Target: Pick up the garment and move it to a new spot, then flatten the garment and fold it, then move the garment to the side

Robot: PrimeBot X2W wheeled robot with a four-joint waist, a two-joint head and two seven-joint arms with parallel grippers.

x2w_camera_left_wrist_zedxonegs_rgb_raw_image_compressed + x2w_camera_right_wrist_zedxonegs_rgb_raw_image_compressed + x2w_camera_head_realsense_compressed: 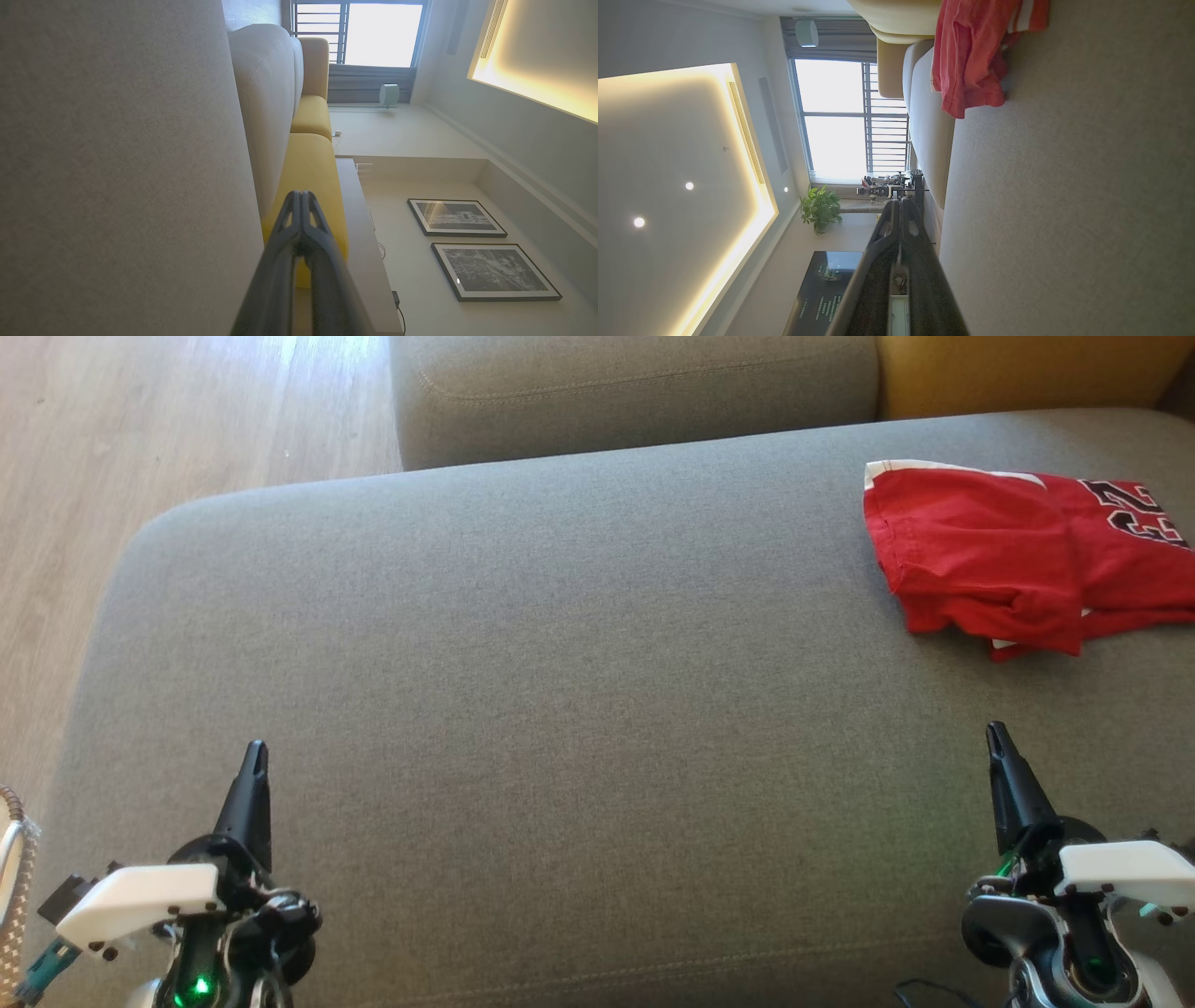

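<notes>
The garment (1008, 555) is a red jersey with white trim and black numerals, lying crumpled at the far right of the grey sofa cushion (560, 644). In the right wrist view the garment (971, 56) hangs at the top of the picture, well ahead of the fingers. My left gripper (254, 761) hovers over the cushion's near left part, shut and empty, far from the garment. My right gripper (997, 739) is at the near right, shut and empty, a short way in front of the garment. Both pairs of fingers, left (301, 198) and right (900, 205), are pressed together.
A second grey cushion (635, 392) and a yellow one (1027, 373) stand behind the seat. Wooden floor (140, 448) lies to the left, past the cushion's rounded edge. The wrist views show a window, framed pictures (455, 217), a plant (821, 207) and a lit ceiling.
</notes>
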